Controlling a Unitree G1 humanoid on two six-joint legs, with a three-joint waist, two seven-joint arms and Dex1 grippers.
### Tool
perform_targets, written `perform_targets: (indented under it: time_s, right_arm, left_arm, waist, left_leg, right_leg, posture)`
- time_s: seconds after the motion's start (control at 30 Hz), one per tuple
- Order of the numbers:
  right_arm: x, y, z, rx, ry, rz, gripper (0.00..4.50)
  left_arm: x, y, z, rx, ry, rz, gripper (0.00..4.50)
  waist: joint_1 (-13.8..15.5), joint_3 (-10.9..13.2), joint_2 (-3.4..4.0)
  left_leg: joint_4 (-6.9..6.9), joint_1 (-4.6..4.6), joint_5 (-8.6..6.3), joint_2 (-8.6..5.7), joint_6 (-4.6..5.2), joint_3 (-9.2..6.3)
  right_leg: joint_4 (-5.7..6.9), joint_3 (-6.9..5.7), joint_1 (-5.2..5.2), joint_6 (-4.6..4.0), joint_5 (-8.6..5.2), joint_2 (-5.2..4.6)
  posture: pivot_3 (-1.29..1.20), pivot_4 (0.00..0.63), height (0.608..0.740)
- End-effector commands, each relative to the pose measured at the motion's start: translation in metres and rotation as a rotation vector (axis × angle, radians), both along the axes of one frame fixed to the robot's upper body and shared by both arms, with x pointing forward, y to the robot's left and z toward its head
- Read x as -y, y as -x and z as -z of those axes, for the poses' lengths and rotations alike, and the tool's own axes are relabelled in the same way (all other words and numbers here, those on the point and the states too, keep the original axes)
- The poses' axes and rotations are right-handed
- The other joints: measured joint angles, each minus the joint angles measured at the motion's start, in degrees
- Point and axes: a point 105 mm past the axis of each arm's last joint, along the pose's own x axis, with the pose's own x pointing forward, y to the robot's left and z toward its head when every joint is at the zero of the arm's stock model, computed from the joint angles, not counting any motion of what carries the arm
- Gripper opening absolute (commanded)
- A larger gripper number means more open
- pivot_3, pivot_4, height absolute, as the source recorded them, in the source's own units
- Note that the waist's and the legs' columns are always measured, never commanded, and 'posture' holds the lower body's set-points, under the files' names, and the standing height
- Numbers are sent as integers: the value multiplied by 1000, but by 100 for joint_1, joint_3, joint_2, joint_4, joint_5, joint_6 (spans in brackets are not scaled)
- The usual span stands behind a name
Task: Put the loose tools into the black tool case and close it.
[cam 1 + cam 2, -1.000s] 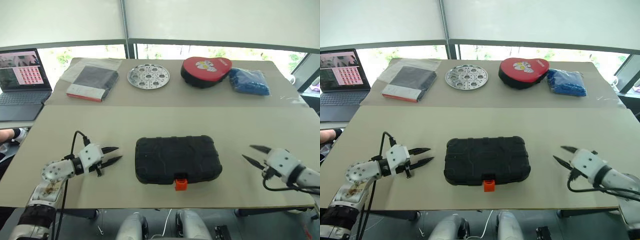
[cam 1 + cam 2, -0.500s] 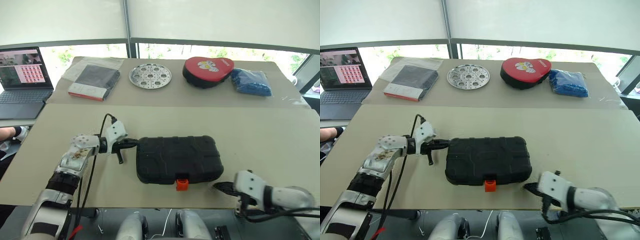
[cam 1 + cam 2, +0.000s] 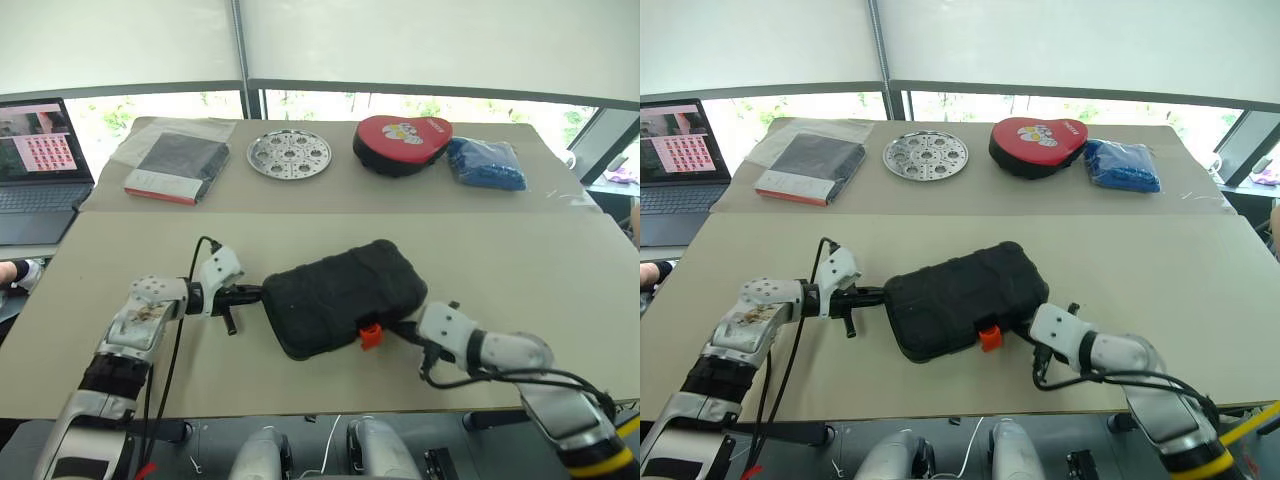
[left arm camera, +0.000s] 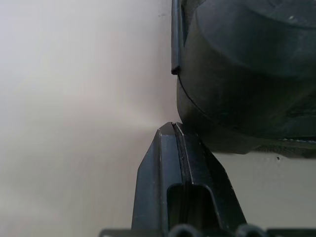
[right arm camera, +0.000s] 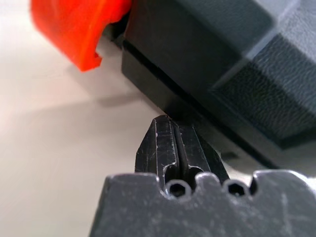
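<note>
Lying closed and skewed on the beige table (image 3: 520, 260), the case (image 3: 340, 295), a black moulded-plastic clamshell with rounded corners and pebbled ribs, shows its small orange latch (image 3: 370, 334) at the near edge. Left gripper (image 3: 255, 293), fingers together, presses one end; right gripper (image 3: 402, 329), fingers together, meets the seam beside the latch.

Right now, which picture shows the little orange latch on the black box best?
The left eye view: the small orange plastic latch shows whole on the front edge of the closed black moulded-plastic tool case, with the table around it. The right eye view shows the same. The right wrist view shows it close, cut off at the edge. The left wrist view shows the case's dark side.
</note>
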Motion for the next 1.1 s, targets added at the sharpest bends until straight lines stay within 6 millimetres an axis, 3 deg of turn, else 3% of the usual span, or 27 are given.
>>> perform_targets:
  time_s: [0.03, 0.17, 0.3, 0.4, 0.57, 0.7, 0.83, 1.0, 1.1]
  right_arm:
    - [6, -17, -5, 59, 5, 31, 74]
    - [16, -22, -6, 68, 6, 56, 74]
    - [32, -12, -18, 68, -39, 108, 74]
    - [37, 13, -28, 14, -105, 119, 74]
    - [27, 42, -14, -127, -125, 91, 74]
    - [11, 49, 1, -174, -137, 88, 74]
    - [-2, 46, 5, -172, -174, 101, 74]
    - [-15, 42, 7, -146, -188, 88, 74]
    - [-22, 39, 7, -133, -203, 82, 74]
  left_arm:
    - [1, 6, -17, 32, 55, -13, 0]
    - [-3, 13, -22, 46, 68, -23, 0]
    - [-17, 4, -49, 38, 149, -50, 0]
    - [-3, 9, -78, -37, 161, 111, 0]
    - [45, 10, -104, -41, 200, 305, 0]
    - [94, 6, -98, 8, 191, 410, 0]
    - [121, -6, -84, 55, 141, 406, 0]
    - [138, -10, -73, 32, 135, 391, 0]
    - [137, -12, -58, 17, 52, 363, 0]
  waist:
    - [26, 2, 2]
    - [52, 2, 3]
    - [116, 6, 3]
    - [202, 10, 4]
    - [181, 9, 6]
    - [159, 12, 3]
    - [144, 12, 1]
    - [60, 12, 1]
    - [48, 12, 1]
  left_leg:
    - [0, -1, 1, 0, -1, 0]
    - [0, -2, 1, 0, -1, -1]
    - [2, -3, 1, -1, -1, -3]
    - [1, -19, 3, -5, -3, -9]
    - [2, -17, 2, -14, -2, -9]
    - [4, -11, -3, -20, 6, -8]
    - [5, -11, -3, -28, 7, -11]
    - [3, -9, -3, -19, 6, -16]
    - [3, -10, -3, -17, 6, -18]
  right_leg:
    - [5, 0, -1, 0, 0, 0]
    - [7, -2, -1, -2, -2, -3]
    - [7, -5, 0, -2, -2, -5]
    - [9, -17, -10, 1, -9, -3]
    - [7, -11, 1, 11, -18, -5]
    - [2, -1, 9, 15, -21, -1]
    - [0, 3, 10, 15, -21, 2]
    - [3, 4, 9, 9, -23, 9]
    - [4, 1, 8, 9, -23, 7]
  posture:
    - [0, 150, 740]
    - [0, 150, 740]
    - [0, 150, 740]
    - [0, 150, 740]
    - [0, 150, 740]
    - [0, 150, 740]
    - [0, 150, 740]
    - [0, 150, 740]
    - [0, 150, 740]
